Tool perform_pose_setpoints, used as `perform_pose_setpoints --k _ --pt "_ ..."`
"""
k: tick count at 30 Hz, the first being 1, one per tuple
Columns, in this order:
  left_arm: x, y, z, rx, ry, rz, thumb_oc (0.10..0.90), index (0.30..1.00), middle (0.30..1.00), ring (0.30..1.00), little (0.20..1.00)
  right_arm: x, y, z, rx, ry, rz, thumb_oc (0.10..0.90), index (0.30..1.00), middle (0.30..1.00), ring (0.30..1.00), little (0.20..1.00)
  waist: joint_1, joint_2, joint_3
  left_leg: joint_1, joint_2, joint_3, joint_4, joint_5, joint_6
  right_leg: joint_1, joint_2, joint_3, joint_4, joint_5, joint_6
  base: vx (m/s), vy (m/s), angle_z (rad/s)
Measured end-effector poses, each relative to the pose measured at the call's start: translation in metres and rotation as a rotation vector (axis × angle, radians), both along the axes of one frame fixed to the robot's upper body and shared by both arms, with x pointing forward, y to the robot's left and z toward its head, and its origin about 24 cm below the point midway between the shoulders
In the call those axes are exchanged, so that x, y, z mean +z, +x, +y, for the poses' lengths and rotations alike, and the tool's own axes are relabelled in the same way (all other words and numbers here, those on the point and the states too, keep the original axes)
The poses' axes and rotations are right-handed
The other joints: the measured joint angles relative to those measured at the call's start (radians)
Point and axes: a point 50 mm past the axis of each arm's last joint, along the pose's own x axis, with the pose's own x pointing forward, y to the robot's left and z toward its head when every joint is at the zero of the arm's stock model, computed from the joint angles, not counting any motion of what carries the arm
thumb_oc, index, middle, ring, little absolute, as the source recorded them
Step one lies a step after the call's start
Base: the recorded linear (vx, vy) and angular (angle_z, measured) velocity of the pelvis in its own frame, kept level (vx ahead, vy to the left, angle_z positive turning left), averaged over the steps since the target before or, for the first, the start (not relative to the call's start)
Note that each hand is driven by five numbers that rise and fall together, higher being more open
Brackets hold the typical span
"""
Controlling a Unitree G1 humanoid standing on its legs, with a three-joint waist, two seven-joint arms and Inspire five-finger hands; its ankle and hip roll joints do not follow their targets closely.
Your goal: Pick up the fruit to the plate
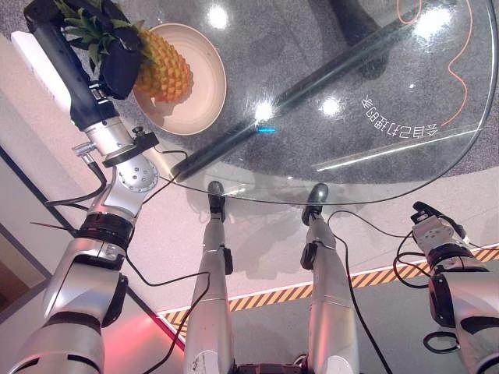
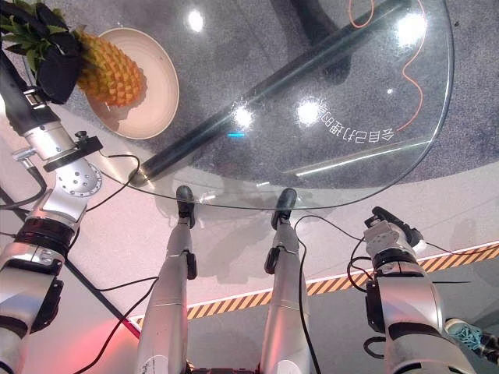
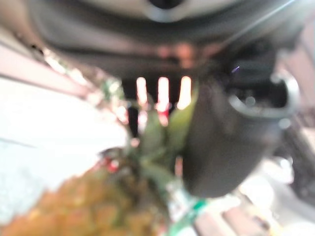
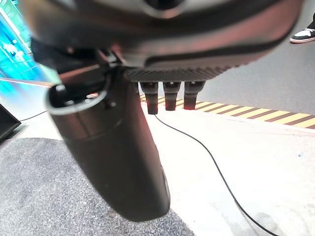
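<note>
A pineapple hangs tilted over the beige plate at the far left of the glass table; whether its body touches the plate I cannot tell. My left hand is shut on its green crown, fingers curled round the leaves. In the left wrist view the thumb lies beside the leaves, with the orange body past them. My right hand hangs low at my right side, off the table, holding nothing; its thumb and fingers are relaxed.
The round glass table has its near edge curving in front of me, and the plate sits close to its left rim. An orange cable shows through the glass. Yellow-black tape runs across the floor. A person's shoe stands nearby.
</note>
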Motion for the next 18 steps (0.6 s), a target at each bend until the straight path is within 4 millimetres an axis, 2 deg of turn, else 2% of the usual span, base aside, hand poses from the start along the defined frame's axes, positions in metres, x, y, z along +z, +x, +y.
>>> perform_pose_setpoints --k 2,7,9,18 --pt "0.0002 -0.0003 -0.0004 -0.006 0.001 -0.004 0.556 0.691 0.691 0.691 0.656 0.0003 0.0000 -0.0002 -0.002 -0.002 -0.003 0.800 0.900 0.900 0.900 0.900 0.000 0.000 0.000 0.000 0.000 0.000 0.000 0.000 0.000 0.000 0.000 0.000 0.000 0.000 0.000 0.00 0.000 0.00" --pt "0.0006 -0.0009 -0.0010 -0.016 0.004 -0.012 0.600 0.728 0.728 0.728 0.700 0.0006 0.0001 -0.0004 -0.004 -0.004 -0.006 0.800 0.900 0.900 0.900 0.900 0.000 0.000 0.000 0.000 0.000 0.000 0.000 0.000 0.000 0.000 0.000 0.000 0.000 0.000 0.000 0.00 0.000 0.00" --pt "0.0012 -0.0014 -0.0018 -0.024 0.005 -0.019 0.668 0.787 0.787 0.787 0.768 0.0007 0.0001 -0.0004 -0.004 -0.005 -0.006 0.800 0.900 0.900 0.900 0.900 0.000 0.000 0.000 0.000 0.000 0.000 0.000 0.000 0.000 0.000 0.000 0.000 0.001 0.000 0.000 0.00 0.000 0.00" --pt "0.0074 -0.0054 -0.0079 -0.073 0.012 -0.067 0.701 0.815 0.815 0.815 0.801 0.0015 0.0003 -0.0008 -0.008 -0.009 -0.012 0.800 0.900 0.900 0.900 0.900 0.004 0.000 0.000 0.003 0.000 -0.002 0.010 0.000 0.000 0.006 0.000 0.000 0.002 0.002 -0.001 0.00 0.000 0.00"
